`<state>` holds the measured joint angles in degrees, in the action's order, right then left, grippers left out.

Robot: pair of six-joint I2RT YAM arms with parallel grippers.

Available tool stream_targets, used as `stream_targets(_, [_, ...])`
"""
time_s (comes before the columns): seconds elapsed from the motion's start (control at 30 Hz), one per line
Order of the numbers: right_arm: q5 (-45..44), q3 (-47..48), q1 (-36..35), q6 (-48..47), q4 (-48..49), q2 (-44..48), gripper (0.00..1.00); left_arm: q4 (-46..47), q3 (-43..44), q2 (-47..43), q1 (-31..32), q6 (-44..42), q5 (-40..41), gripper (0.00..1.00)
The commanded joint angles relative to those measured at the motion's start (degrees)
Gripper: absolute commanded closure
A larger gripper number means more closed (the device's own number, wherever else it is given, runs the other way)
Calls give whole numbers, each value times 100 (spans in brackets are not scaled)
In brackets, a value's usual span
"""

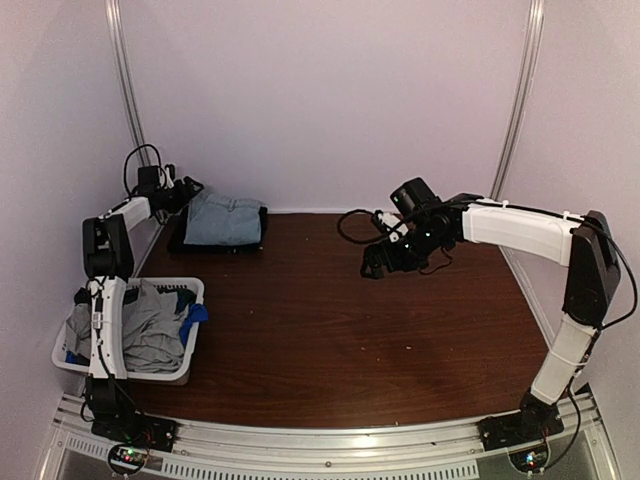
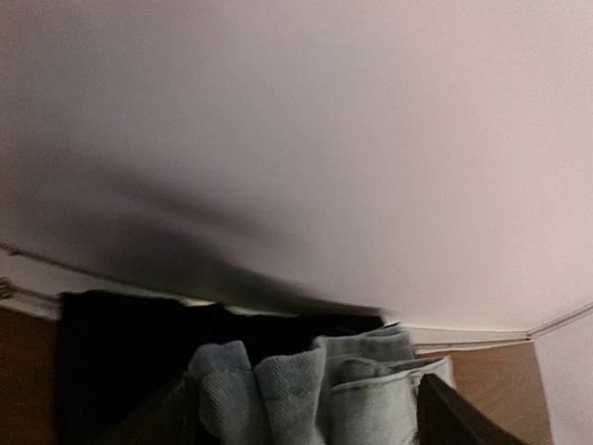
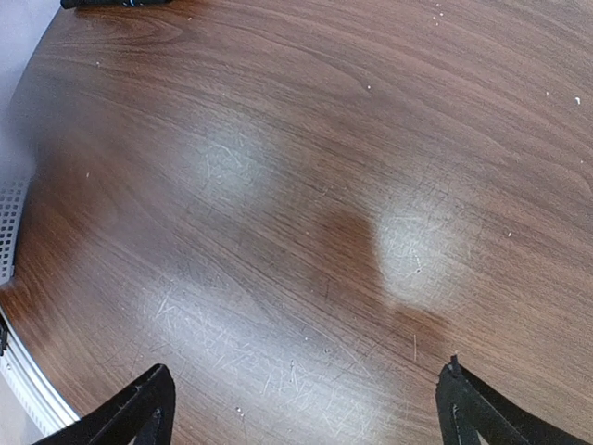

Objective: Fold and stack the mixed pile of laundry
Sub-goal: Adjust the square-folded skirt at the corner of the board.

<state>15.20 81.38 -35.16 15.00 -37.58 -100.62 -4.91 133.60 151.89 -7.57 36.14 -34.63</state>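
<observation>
The top camera sits high above and behind the near edge of the table. It looks down and forward over the whole tabletop to the back wall, with the 2 arm bases at the bottom. The left wrist camera is low and close at the table's far-left corner, facing the back wall. The light-blue denim piece along its lower edge also shows in the top view. The right wrist camera looks steeply down, close over the table's middle. It shares that bare wood and the metal edge rail with the top view.
</observation>
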Motion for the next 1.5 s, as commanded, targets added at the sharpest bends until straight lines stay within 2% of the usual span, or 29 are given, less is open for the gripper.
stream_targets(0.0, [-86,72,-17,37,-87,124,1,-1193,34,-685,-376,-821,2203,8])
stream_targets(0.03, [-80,63,-17,44,-71,131,1,-1434,166,-707,-379,-940,2370,5])
stream_targets(0.13, [-36,47,-16,48,-15,111,1,-1780,234,-844,-361,-1303,2292,3])
stream_targets(0.27, [11,87,-17,50,43,67,0,-1866,-418,-1302,-203,-1850,1745,3])
stream_targets(0.37, [49,67,-15,51,114,47,0,-1742,-882,-1516,-73,-2035,1000,13])
stream_targets(0.43, [104,45,-15,63,163,34,0,-1913,-828,-1454,90,-2307,770,20])
stream_targets(0.53, [185,27,-16,94,176,0,0,-2170,-517,-1119,266,-2433,513,26])
stream_targets(0.83, [176,-22,-11,142,138,60,0,-2202,278,-347,433,-2088,995,26])
stream_targets(1.03, [169,-43,-13,141,123,66,0,-2287,452,-97,432,-2103,1277,24])
stream_targets(1.1, [175,-28,-17,137,130,43,0,-2340,473,-65,439,-2129,1278,31])
stream_targets(1.2, [194,-14,-17,126,134,22,0,-2307,478,-82,400,-2117,953,48])
stream_targets(1.27, [195,-1,-12,113,125,12,0,-2030,331,-200,354,-1984,545,71])
stream_targets(1.33, [195,0,-17,92,107,23,0,-1520,50,-418,285,-1721,301,86])
stream_targets(1.4, [180,-13,-17,90,89,40,0,-1181,-155,-593,186,-1380,280,96])
stream_targets(1.47, [176,-63,-18,98,104,73,0,-1132,-85,-616,110,-1276,381,97])
